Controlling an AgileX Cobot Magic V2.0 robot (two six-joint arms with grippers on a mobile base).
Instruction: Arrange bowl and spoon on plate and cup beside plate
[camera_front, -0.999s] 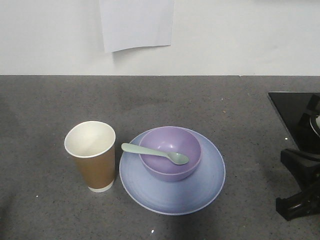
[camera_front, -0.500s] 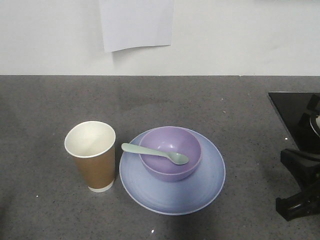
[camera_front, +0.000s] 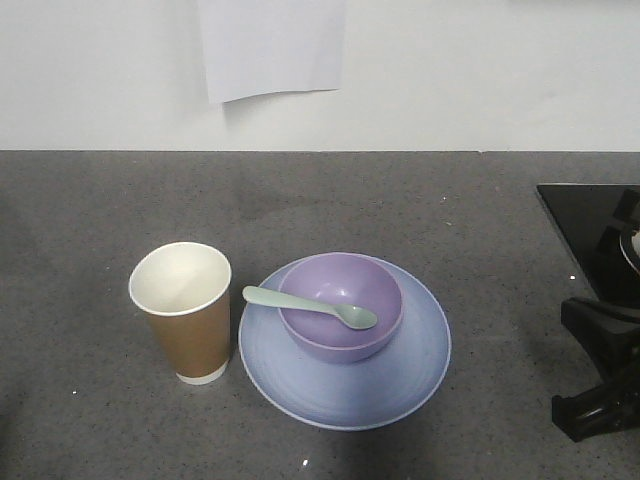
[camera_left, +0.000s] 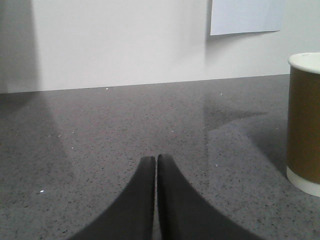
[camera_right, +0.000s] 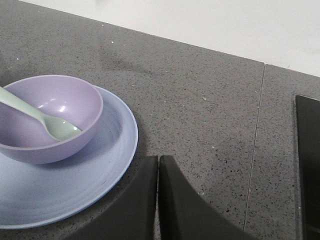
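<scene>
bowl (camera_front: 341, 307) is seated on plate (camera_front: 345, 343) | spoon (camera_front: 309, 307) is laid in bowl | cup (camera_front: 184, 311) is stood upright just beside plate | left gripper (camera_left: 156, 159) and right gripper (camera_right: 158, 160) are closed, nothing held

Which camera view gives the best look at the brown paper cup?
The exterior front-facing view: the brown paper cup shows whole, upright left of the pale blue plate. The left wrist view catches only its side at the frame edge; the right wrist view misses it.
</scene>
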